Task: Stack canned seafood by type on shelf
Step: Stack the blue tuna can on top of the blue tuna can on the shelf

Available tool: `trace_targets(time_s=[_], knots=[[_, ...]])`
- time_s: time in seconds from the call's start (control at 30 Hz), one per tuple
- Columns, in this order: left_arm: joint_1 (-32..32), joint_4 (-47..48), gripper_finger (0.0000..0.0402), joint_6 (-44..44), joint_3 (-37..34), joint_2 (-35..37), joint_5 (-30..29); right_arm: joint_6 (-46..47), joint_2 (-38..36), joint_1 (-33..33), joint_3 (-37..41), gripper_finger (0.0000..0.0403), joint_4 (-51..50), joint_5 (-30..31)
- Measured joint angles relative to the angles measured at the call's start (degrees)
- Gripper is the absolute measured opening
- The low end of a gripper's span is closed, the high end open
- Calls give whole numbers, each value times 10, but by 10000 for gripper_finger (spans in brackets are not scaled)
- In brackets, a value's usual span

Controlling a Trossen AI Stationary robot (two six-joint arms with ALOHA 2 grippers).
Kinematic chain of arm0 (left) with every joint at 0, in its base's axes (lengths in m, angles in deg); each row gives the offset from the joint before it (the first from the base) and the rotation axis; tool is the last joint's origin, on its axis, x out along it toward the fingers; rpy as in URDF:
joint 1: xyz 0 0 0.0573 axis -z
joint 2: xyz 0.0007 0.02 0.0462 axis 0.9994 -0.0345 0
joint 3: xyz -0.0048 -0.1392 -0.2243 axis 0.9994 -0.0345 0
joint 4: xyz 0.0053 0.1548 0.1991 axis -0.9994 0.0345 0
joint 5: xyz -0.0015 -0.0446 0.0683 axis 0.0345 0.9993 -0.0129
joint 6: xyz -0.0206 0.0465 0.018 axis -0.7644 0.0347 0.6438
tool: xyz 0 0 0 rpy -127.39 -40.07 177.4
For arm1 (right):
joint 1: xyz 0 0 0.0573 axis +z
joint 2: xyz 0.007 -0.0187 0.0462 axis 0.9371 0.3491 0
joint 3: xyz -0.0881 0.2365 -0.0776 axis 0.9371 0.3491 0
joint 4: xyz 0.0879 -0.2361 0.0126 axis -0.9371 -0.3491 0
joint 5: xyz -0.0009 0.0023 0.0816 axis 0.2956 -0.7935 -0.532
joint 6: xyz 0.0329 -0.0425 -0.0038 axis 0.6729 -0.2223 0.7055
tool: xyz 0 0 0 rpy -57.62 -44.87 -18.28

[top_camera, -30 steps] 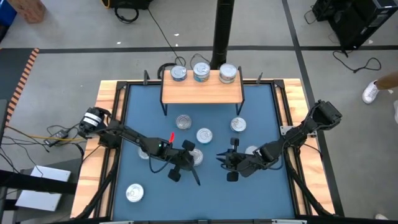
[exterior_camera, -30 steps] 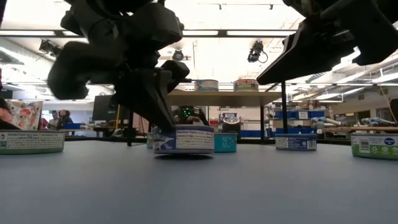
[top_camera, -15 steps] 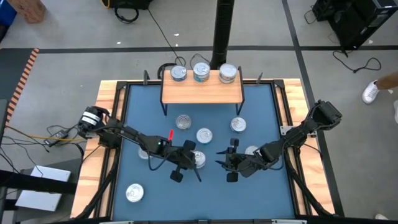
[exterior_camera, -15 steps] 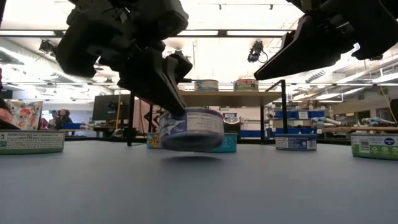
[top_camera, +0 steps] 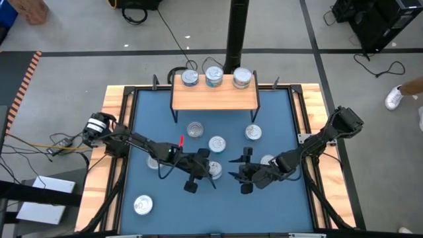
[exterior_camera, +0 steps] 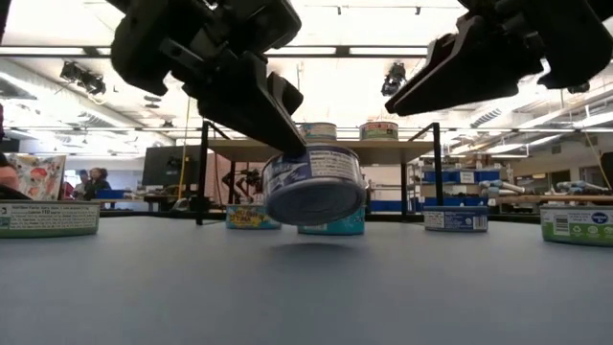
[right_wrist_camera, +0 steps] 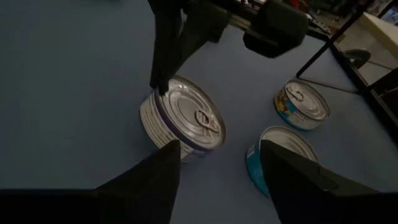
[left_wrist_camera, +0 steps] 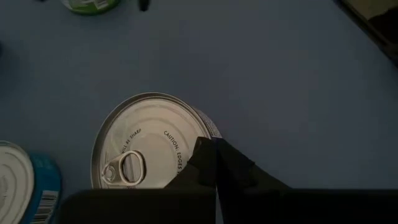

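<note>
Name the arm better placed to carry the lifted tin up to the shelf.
Left. The left gripper is shut on the tin, tilted clear of the mat. The right gripper hangs open beside it, holding nothing. The shelf lies straight beyond.

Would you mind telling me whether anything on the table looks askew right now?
Yes: the round blue-labelled silver tin pinched in the left gripper hangs tilted above the blue mat, its underside showing, while the other tins sit flat.
</note>
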Motion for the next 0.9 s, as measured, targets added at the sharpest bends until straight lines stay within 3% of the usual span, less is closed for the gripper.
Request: trace_targets(time_s=[0.27, 0.9], knots=[[-3, -28, 0, -4, 0, 0, 11, -6, 0, 0, -31, 236, -53, -3], [-21, -59, 0, -27, 1, 0, 25, -45, 0, 0, -31, 278, -77, -17]])
